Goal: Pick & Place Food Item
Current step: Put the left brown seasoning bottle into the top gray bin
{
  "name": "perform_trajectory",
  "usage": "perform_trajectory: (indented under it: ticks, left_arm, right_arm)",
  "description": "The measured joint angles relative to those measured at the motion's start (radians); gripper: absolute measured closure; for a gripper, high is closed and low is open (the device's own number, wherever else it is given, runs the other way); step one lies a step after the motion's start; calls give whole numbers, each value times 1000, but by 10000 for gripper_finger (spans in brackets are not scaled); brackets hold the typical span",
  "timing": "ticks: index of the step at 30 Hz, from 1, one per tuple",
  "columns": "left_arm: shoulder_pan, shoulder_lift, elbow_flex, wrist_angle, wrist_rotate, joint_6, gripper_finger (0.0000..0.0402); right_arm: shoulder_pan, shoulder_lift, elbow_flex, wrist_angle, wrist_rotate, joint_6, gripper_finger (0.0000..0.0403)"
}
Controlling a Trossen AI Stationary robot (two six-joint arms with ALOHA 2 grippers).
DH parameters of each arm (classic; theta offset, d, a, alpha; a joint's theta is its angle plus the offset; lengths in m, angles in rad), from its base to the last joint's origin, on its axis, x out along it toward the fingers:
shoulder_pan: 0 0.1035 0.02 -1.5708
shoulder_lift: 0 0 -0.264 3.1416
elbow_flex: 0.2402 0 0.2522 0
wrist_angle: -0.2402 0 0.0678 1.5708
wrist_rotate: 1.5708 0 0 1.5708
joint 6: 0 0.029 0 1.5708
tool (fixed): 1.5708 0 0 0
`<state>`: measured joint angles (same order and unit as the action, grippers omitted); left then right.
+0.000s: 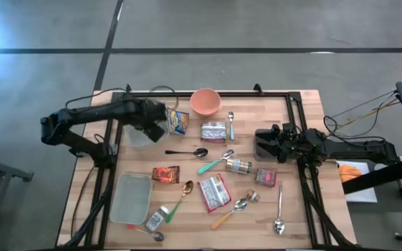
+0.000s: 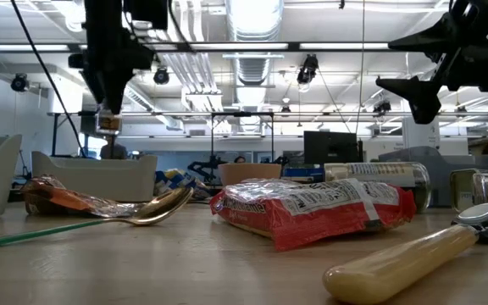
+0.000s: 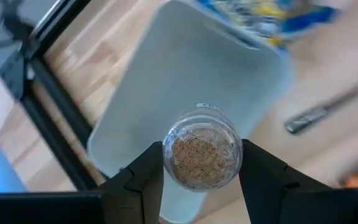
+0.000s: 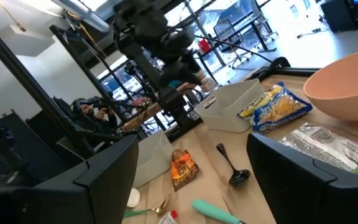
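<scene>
My left gripper hangs above the pale grey rectangular plastic bin, its two dark fingers clamped on either side of a small clear glass jar filled with tan granules. The jar is off the light wooden slatted tabletop, held directly over the bin's open interior; the low view shows it hanging at the fingertips, well above the tabletop. Taking the bin as landmark: a yellow-and-blue printed food packet lies just beside it on the side toward the middle of the tabletop, and a salmon-pink round bowl stands beyond that packet, near the far edge. A black-headed spoon lies near the bin, toward the front of the tabletop.

My right gripper waits well apart from the bin, at the opposite side of the tabletop. Its fingers are spread wide with nothing between them, touching no object. A silver foil pouch lies between that gripper and the bin, and a second open pale grey bin sits nearer the front edge than the bin.
</scene>
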<state>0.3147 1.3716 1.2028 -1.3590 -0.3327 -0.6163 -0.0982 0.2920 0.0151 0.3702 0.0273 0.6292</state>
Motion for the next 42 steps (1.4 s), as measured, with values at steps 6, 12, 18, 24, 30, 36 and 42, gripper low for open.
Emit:
perform_trajectory:
  ticks: [6,12,18,24,30,36,42]
  left_arm:
    - [235,0,-83,11,37,66,243]
    - [285,0,-205,85,66,118,243]
    - [260,0,-303,181,71,89,243]
    - [256,0,-385,289,119,28,243]
    - [256,0,-440,351,150,9,243]
    - [256,-2,-458,365,146,-33,243]
    - [256,-3,-468,405,138,-57,243]
  right_arm:
    - [0,0,0,0,0,0,106]
    - [0,0,0,0,0,-8,106]
    - [0,0,0,0,0,-11,106]
    - [0,0,0,0,1,-12,106]
    - [0,0,0,0,1,-12,106]
    - [0,0,0,0,1,-12,106]
    - [0,-1,0,0,1,-12,106]
